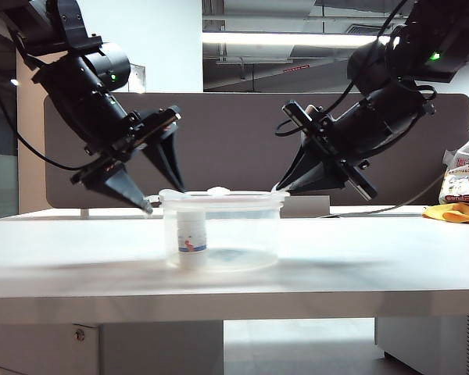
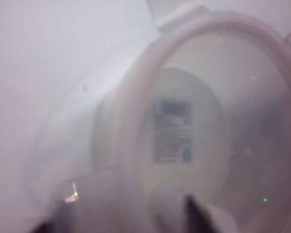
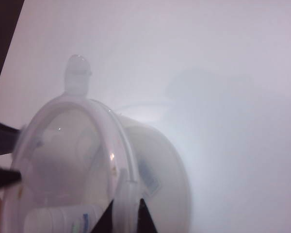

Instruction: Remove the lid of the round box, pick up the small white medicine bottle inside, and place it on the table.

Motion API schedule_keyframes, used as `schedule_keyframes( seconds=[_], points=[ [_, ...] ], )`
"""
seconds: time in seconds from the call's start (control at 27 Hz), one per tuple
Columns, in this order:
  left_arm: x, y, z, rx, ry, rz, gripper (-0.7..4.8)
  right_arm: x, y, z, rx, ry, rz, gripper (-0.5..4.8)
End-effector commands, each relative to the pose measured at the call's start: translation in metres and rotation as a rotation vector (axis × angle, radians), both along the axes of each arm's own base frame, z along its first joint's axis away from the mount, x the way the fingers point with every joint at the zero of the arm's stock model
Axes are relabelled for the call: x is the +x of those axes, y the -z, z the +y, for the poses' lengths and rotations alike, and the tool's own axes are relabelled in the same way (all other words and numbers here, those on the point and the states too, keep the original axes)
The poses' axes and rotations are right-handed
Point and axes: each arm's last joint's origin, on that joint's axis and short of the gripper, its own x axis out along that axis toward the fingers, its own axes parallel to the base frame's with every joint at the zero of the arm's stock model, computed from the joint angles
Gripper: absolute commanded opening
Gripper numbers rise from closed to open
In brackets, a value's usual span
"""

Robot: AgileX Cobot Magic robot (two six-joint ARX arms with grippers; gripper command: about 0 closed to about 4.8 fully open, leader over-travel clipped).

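Note:
The clear round box (image 1: 234,234) stands mid-table (image 1: 359,266) with its lid (image 1: 223,195) on top. The small white medicine bottle (image 1: 191,234) stands upright inside, near the box's left wall, and its blue band also shows through the plastic in the right wrist view (image 3: 58,219). My left gripper (image 1: 164,197) straddles the left rim, one finger outside the wall and one above the lid, jaws apart; its view (image 2: 128,216) is blurred. My right gripper (image 1: 280,187) is at the right rim, its black fingertips (image 3: 127,213) shut on a white clip tab of the lid (image 3: 72,160).
A dark brown partition panel (image 1: 234,141) runs behind the table. A white bag and an orange-yellow cloth (image 1: 461,199) lie at the far right. The table's front edge (image 1: 234,301) is close to the box.

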Motion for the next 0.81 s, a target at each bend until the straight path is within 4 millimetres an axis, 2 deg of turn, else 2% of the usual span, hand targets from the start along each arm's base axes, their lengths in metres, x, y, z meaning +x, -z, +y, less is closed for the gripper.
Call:
schedule_keyframes(
  seconds=[0.04, 0.11, 0.33, 0.41, 0.59, 0.81],
  points=[
    [-0.001, 0.002, 0.000, 0.012, 0.007, 0.014, 2.24, 0.000, -0.002, 0.001, -0.001, -0.003, -0.013, -0.02],
    [-0.001, 0.001, 0.000, 0.017, 0.010, 0.014, 2.03, 0.000, -0.002, 0.001, -0.001, -0.003, -0.012, -0.02],
    [-0.002, 0.001, 0.001, 0.035, 0.023, 0.006, 2.00, 0.000, -0.002, 0.001, -0.001, -0.003, -0.011, -0.02],
    [-0.002, 0.001, 0.002, 0.076, 0.026, -0.002, 1.80, 0.000, -0.002, 0.000, -0.002, -0.002, -0.008, -0.02],
    [0.000, -0.009, 0.007, 0.175, 0.022, -0.025, 1.79, -0.001, -0.001, 0.000, -0.004, -0.002, -0.002, -0.02],
    [0.003, -0.017, 0.009, 0.165, 0.014, -0.032, 1.78, -0.001, -0.001, 0.000, -0.005, -0.002, -0.002, -0.02]
  ],
)
